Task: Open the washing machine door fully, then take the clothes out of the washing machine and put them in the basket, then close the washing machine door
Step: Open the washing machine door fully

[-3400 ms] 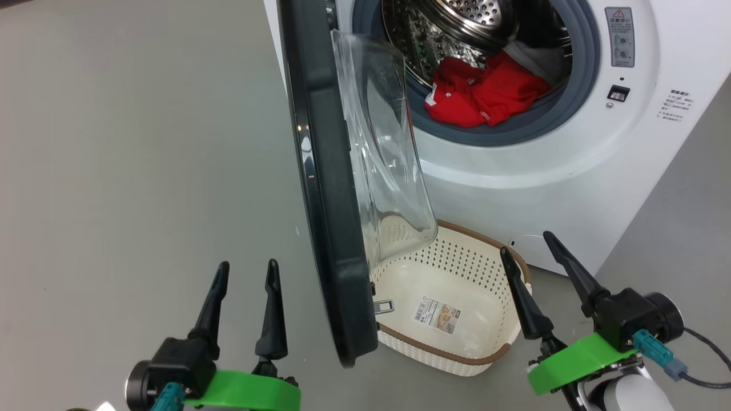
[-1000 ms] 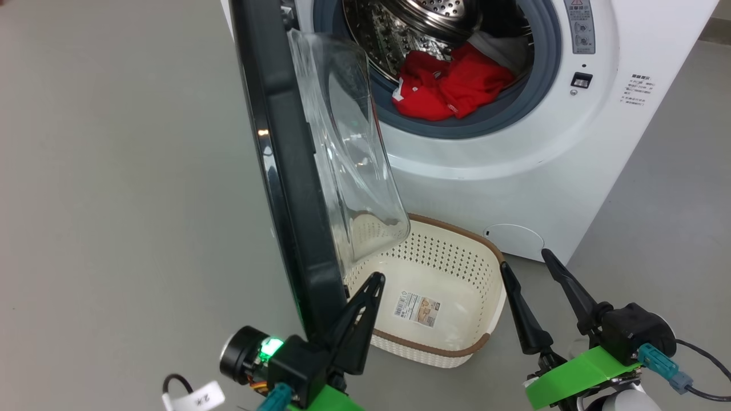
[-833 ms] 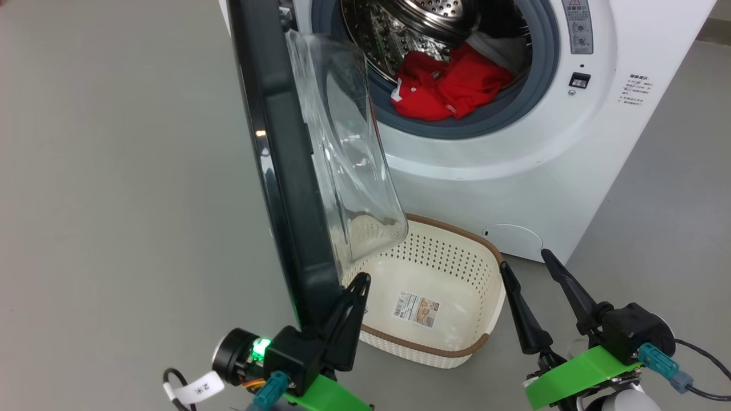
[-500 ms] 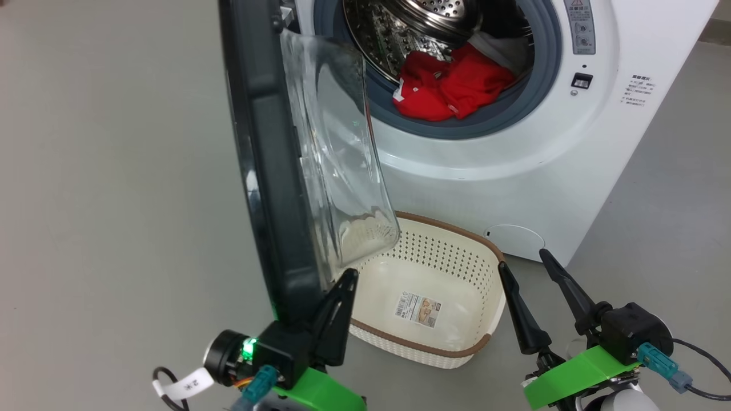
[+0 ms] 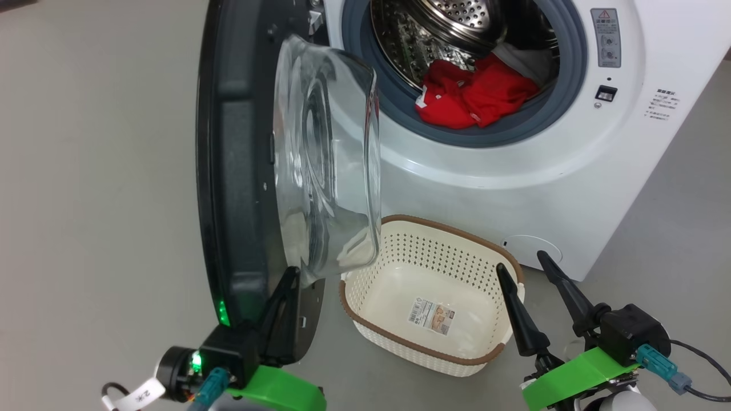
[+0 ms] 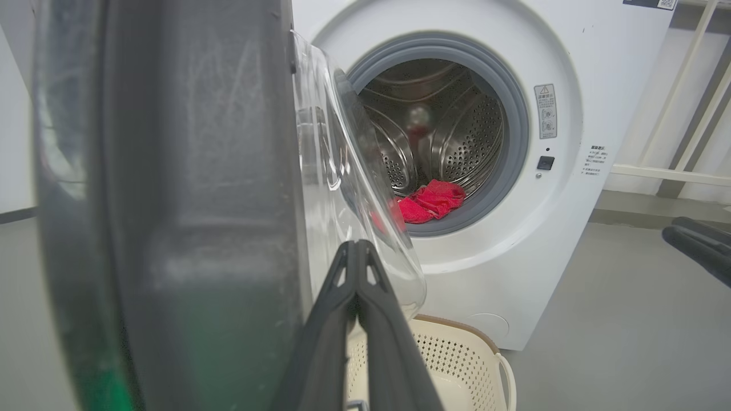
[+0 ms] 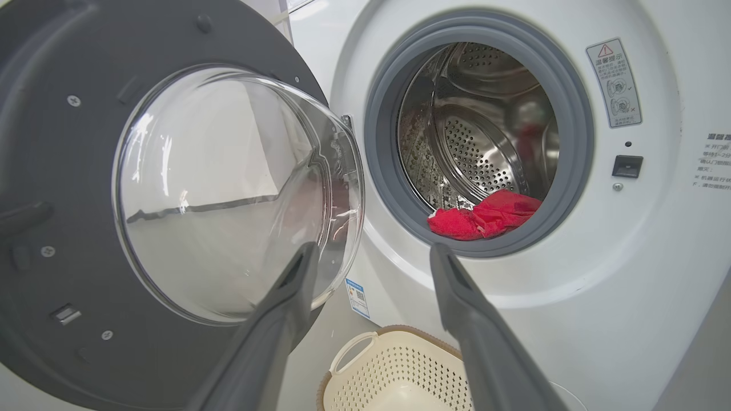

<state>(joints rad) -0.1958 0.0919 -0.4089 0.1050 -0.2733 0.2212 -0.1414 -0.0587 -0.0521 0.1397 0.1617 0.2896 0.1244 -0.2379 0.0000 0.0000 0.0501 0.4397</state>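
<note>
The washing machine door (image 5: 228, 171) stands swung out to the left, its glass bowl (image 5: 325, 160) facing the white washing machine (image 5: 571, 188). Red clothes (image 5: 474, 94) lie at the front of the steel drum. My left gripper (image 5: 291, 273) is shut and empty, its fingers lying against the door's lower inner side; in the left wrist view its tips (image 6: 355, 245) sit beside the glass. My right gripper (image 5: 518, 260) hangs open over the right end of the empty basket (image 5: 457, 231). In the right wrist view the open gripper (image 7: 372, 251) points at the drum and clothes (image 7: 485, 216).
The basket (image 7: 394, 365) stands on the grey floor right in front of the machine, below the door's glass. Bare floor spreads to the left of the door (image 6: 200, 171) and to the right of the machine. White railings (image 6: 674, 171) stand behind at the right.
The door has swung wider open to the left with my shut left gripper against its inner side. The left gripper was open a few seconds ago. The head camera shifted; the right gripper stayed put.
</note>
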